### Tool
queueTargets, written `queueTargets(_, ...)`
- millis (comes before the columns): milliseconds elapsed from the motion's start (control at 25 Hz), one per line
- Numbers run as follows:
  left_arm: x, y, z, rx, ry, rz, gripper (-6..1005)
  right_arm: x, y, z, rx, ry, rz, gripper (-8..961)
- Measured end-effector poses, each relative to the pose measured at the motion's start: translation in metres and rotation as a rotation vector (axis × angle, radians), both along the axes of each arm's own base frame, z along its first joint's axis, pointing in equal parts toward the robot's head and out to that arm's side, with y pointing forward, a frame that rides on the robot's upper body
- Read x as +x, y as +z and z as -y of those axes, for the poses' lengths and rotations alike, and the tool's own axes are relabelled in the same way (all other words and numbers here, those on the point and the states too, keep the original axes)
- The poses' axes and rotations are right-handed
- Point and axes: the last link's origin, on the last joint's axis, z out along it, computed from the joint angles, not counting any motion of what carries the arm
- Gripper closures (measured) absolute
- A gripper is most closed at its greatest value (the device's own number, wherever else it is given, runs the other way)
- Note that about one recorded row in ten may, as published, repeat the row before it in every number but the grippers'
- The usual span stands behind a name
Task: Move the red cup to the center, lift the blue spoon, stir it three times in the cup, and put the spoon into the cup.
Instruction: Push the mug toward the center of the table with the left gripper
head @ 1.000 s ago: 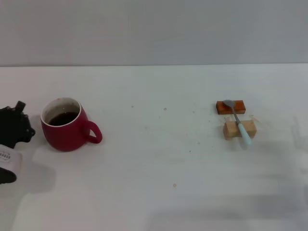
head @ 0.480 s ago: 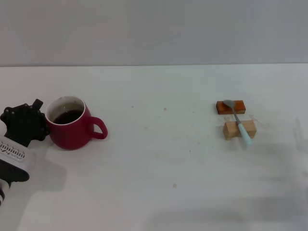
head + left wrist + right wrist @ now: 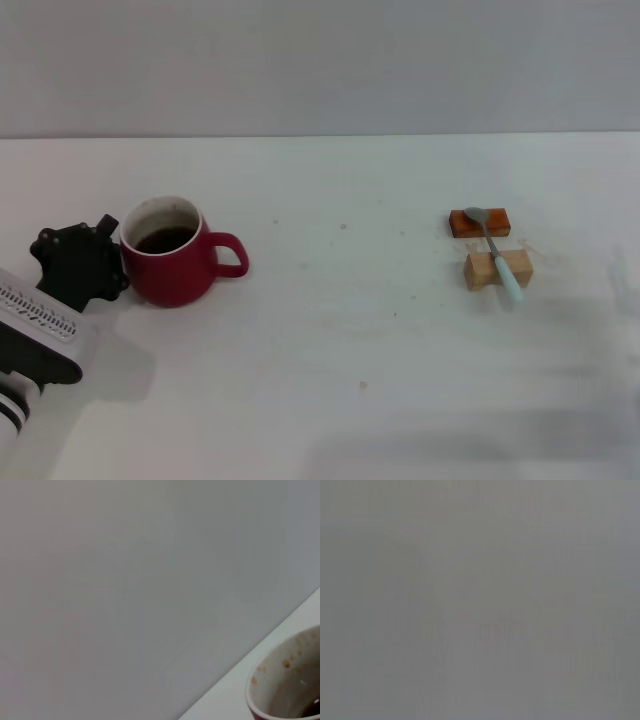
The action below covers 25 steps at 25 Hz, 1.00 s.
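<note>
The red cup [image 3: 172,256] stands on the white table at the left, handle pointing right, dark liquid inside. My left gripper [image 3: 100,262] is a black head pressed against the cup's left side. The left wrist view shows mostly the plain grey wall, with part of the cup's whitish, stained inner wall [image 3: 286,680] at the lower right. The blue spoon [image 3: 497,257] lies at the right, its grey bowl on an orange block [image 3: 479,222] and its pale-blue handle across a tan wooden block [image 3: 484,270]. The center [image 3: 340,290] is bare white tabletop. My right gripper does not show in any view.
The table's far edge meets a grey wall [image 3: 320,70] behind. The right wrist view shows only plain grey. A few small specks [image 3: 363,384] dot the tabletop.
The red cup and my left gripper have moved together to the right, toward the middle of the table. The spoon and blocks have not moved.
</note>
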Motion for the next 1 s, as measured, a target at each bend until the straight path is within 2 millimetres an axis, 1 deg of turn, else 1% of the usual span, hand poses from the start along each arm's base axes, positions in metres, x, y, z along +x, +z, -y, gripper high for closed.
queueTargets(160, 0.004, -0.004, 0.0, -0.018, -0.014, 0.008, 994, -0.001, 0.0, -0.001, 0.0, 0.003, 0.001, 391)
queueTargets(280, 0.012, -0.013, 0.002, -0.052, -0.042, 0.014, 994, -0.001, 0.001, -0.001, 0.0, 0.004, 0.003, 391)
queueTargets(360, 0.012, -0.013, 0.002, -0.052, -0.042, 0.014, 994, -0.001, 0.001, -0.002, 0.0, 0.005, 0.003, 391)
queueTargets(440, 0.022, -0.023, 0.003, -0.09, -0.071, 0.028, 993, -0.001, 0.001, -0.002, 0.0, 0.005, 0.003, 391)
queueTargets(680, 0.035, -0.036, 0.006, -0.141, -0.116, 0.037, 993, -0.001, 0.001, -0.003, -0.001, 0.006, 0.004, 391)
queueTargets(840, 0.04, -0.04, 0.006, -0.154, -0.132, 0.046, 993, -0.001, 0.001, -0.003, -0.001, 0.006, 0.005, 390)
queueTargets(1000, 0.042, -0.038, 0.002, -0.147, -0.136, 0.046, 993, -0.001, 0.001, -0.003, 0.0, 0.006, 0.006, 390)
